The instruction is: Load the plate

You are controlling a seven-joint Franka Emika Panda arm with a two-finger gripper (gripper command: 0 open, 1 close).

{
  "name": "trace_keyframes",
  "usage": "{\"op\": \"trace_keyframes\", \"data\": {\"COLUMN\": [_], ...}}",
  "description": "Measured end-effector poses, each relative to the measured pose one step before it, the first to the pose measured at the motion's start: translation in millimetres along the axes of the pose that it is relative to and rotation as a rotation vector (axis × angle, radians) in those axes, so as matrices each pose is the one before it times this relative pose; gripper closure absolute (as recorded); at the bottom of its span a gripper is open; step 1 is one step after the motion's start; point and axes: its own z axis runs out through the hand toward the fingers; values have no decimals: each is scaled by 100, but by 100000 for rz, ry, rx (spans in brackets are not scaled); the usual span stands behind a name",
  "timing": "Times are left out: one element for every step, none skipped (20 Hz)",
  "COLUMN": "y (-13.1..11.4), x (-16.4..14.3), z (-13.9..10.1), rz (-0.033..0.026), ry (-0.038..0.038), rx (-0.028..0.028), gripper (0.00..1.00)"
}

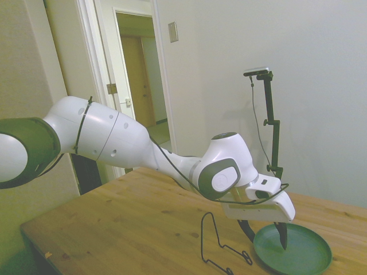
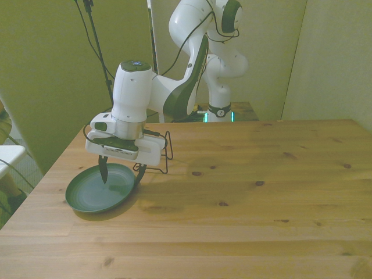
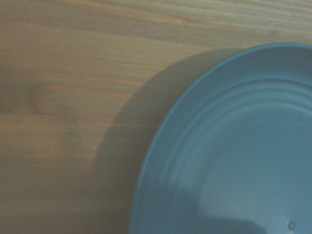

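**Open gripper straddled the plate's rim beside the wire rack**

In the side view, the plate [image 1: 298, 252] lay flat on the wooden table [image 1: 114, 223], just beside the thin black wire rack [image 1: 221, 243], which stood upright on the side of the plate nearer the arm. The gripper [image 1: 265, 232] hung over the plate's rack-side edge with its fingers spread wide: one dark finger [image 1: 282, 234] pointed down into the plate's bowl, the other came down at the rim next to the rack. Nothing was held between them. Whether either fingertip touched the plate could not be told.

In the front view, the plate [image 2: 93, 197] sat on the table [image 2: 244, 197] to the left of the rack [image 2: 163, 152] and a little nearer the camera, its rim close to the rack's feet. The gripper [image 2: 122, 172] was spread across the part of the plate nearest the rack, one finger [image 2: 104, 170] over the bowl and the other at the rim, empty.

In the wrist view, a blurred section of the plate [image 3: 234, 161] showed its raised rim and faint concentric rings, with bare table wood [image 3: 63, 97] next to it and a shadow along the rim.
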Motion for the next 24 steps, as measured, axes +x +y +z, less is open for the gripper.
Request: {"op": "trace_keyframes", "data": {"y": [1,4,9,2,9,20,15,27,30,35,46,54,49,49,48,61,78,79,70,44,8,11,27,35], "x": [1,1,3,1,0,-8,-3,-7,-8,-6,-4,-4,-2,-4,-1,11,21,18,10,2,-9,-9,-4,17], "z": [0,4,3,0,6,50,43,46,41,47,45,54,44,57,58,61,67,63,65,55,45,50,52,20], "rz": [-17,4,11,2,9,14,10,27,31,38,55,63,61,58,60,80,110,107,92,53,-1,-6,-24,-15], "ry": [9,1,2,2,-7,-50,-18,-53,-57,-62,-65,-73,-61,-76,-76,-7,24,-8,-54,-58,-57,-58,-53,53], "rx": [-16,-9,-11,-3,-13,-63,-44,-61,-53,-60,-63,-65,-60,-72,-70,-49,-48,-55,-72,-58,-44,-56,-77,-41], "gripper": [100,100,100,100,100,100,100,100,100,100,100,100,100,100,100,100,100,100,100,100,100,100,100,100]}}
